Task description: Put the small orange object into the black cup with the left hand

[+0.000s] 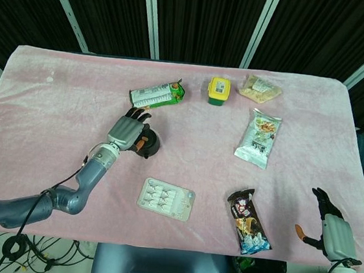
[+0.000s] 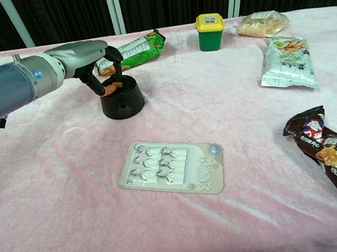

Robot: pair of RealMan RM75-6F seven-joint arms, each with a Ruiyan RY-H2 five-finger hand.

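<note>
The black cup (image 2: 122, 101) (image 1: 150, 145) stands left of the table's middle. The small orange object (image 2: 109, 89) (image 1: 140, 141) sits in the middle of the cup's top, let go by the opening fingers of my left hand (image 2: 97, 66) (image 1: 126, 130). That hand hovers over the cup's left edge with its fingers curled down around the object. My right hand (image 1: 332, 227) hangs low at the table's near right corner, seen only in the head view, fingers spread and holding nothing.
A green snack pack (image 2: 135, 49) lies just behind the cup. A blister pack (image 2: 173, 167) lies in front of it. A yellow-lidded green jar (image 2: 210, 31), two snack bags (image 2: 288, 54) (image 2: 260, 24) and a dark wrapper (image 2: 334, 160) occupy the right side of the pink cloth (image 2: 53, 197).
</note>
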